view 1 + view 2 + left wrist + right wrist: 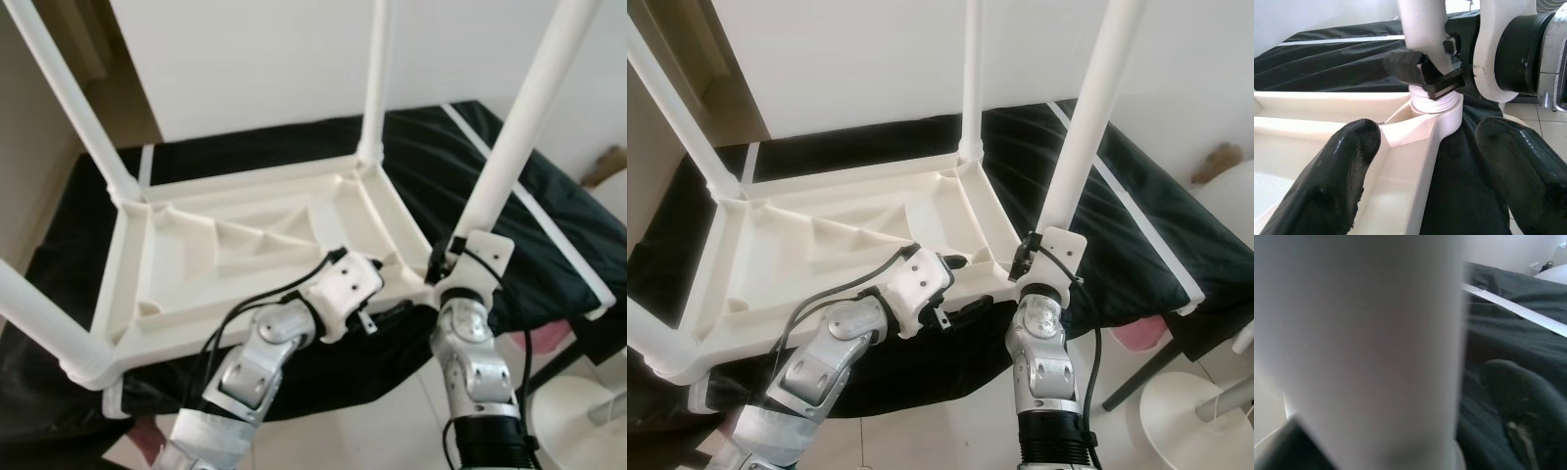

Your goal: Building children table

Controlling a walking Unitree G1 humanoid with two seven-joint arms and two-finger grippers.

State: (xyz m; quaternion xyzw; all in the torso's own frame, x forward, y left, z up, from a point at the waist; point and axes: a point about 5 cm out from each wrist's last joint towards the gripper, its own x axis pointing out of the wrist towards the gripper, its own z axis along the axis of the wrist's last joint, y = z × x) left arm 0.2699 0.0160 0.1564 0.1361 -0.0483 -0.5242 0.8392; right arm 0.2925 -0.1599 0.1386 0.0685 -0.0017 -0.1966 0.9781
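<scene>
Closest to us, our left gripper hovers with its two black fingers spread apart, straddling the near rim of the upturned white tabletop without pinching it. Just beyond, our right gripper is open around the base of the near right leg, right above the corner socket where the leg's threaded end is nearly seated. The tabletop lies underside up on a black cloth over a low surface, with three other legs already standing in its corners: the near left leg, the far left leg and the far right leg. As we judge it, the step is tightening this last leg. To do it well we should keep the leg upright so the thread does not cross, turn it in short regrasps, and bring the left fingers down onto the rim to stop the tabletop spinning or sliding on the cloth.
</scene>
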